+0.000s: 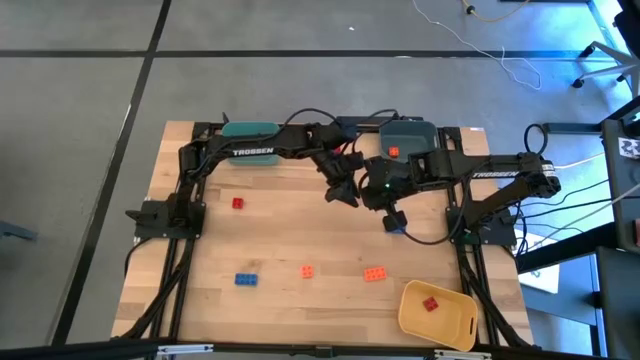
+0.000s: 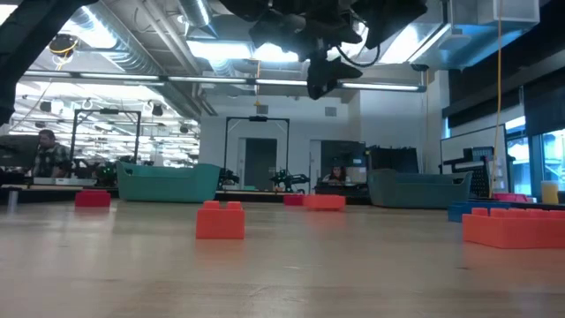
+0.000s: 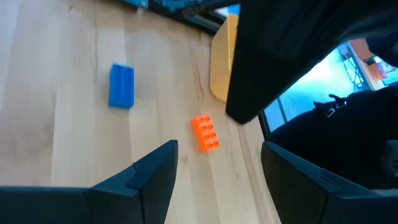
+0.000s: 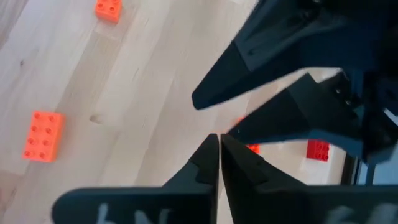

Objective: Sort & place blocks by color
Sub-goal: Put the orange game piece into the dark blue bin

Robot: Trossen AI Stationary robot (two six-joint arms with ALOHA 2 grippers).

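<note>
Two dark fingers (image 4: 217, 168) of the right gripper (image 1: 396, 220) are sitting pressed together in the right wrist view, with nothing between them. That gripper is hanging above the middle of the wooden table (image 1: 280, 230), right of centre. Beside it the left gripper (image 1: 343, 194) is hovering with its jaws spread wide and empty; the left wrist view is showing an orange block on the wood below, between its fingers (image 3: 155, 180).

On the table, an oblong orange block (image 1: 375, 273) is lying near the yellow bin (image 1: 440, 318), a square orange block (image 1: 307, 270) is lying to its left, and an oblong blue block (image 1: 246, 279) farther left. A red block (image 1: 237, 203) is sitting alone toward the left side. Another red block (image 1: 431, 304) is resting inside the yellow bin, and an orange-red block (image 1: 394, 152) is showing in the grey-blue bin (image 1: 412, 130) at the far edge. The teal bin (image 1: 248, 130) is standing at the far edge to the left, partly under the left arm.
</note>
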